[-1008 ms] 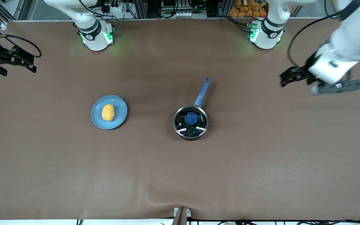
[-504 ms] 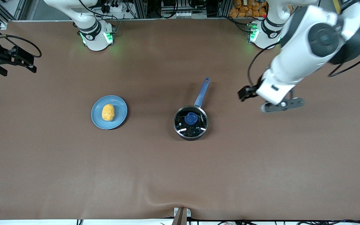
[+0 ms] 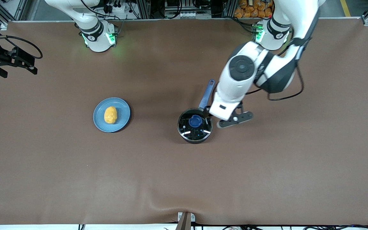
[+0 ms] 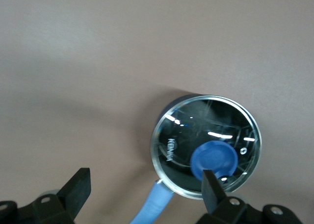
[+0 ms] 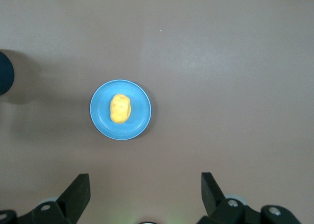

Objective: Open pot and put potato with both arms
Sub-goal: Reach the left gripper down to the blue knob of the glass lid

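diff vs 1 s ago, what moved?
The left arm swung in from the left arm's end of the table; its hand, open, is now above the pot, beside the lid's knob, holding nothing. Unchanged: lid on the pot, potato on the plate, right hand open, waiting at the right arm's end.

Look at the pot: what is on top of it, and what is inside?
A glass lid with a blue knob covers the pot. Through the glass only dark interior and glare show; contents cannot be told.
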Robot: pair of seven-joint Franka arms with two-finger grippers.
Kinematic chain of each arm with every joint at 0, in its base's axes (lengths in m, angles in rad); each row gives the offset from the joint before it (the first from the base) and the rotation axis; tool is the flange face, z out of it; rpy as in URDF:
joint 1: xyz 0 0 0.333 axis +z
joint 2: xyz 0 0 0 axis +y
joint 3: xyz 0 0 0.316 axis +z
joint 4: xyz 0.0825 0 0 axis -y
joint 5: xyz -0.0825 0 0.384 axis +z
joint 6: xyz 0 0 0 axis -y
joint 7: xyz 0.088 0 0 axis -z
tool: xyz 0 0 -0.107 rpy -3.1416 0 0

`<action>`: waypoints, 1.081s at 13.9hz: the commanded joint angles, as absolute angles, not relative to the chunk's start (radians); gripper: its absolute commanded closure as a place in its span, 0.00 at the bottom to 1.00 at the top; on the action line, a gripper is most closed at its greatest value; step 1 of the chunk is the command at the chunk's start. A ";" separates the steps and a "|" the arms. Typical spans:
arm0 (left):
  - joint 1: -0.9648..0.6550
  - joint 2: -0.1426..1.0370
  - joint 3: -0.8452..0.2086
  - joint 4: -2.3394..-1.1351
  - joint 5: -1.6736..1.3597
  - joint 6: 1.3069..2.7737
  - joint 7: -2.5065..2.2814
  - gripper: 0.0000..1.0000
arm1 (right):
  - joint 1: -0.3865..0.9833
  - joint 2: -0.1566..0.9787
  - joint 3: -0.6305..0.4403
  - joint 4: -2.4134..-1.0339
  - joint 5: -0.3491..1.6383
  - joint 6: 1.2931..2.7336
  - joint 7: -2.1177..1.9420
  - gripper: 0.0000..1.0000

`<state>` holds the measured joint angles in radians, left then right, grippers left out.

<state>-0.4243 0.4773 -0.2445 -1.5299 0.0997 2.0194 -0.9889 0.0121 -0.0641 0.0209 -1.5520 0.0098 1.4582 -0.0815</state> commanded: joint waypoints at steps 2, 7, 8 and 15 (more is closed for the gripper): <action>-0.463 0.583 -0.233 -1.414 0.127 2.032 -1.028 0.00 | 0.000 -0.051 0.028 -1.525 0.026 1.443 -0.069 0.00; -0.508 0.636 -0.221 -1.410 0.129 2.115 -1.077 0.00 | -0.003 -0.051 0.028 -1.525 0.037 1.443 -0.069 0.00; -0.520 0.647 -0.219 -1.404 0.129 2.118 -1.089 0.00 | -0.002 -0.051 0.028 -1.525 0.035 1.443 -0.069 0.00; -0.558 0.724 -0.222 -1.367 0.224 2.121 -1.172 0.00 | -0.003 -0.051 0.028 -1.526 0.035 1.443 -0.069 0.00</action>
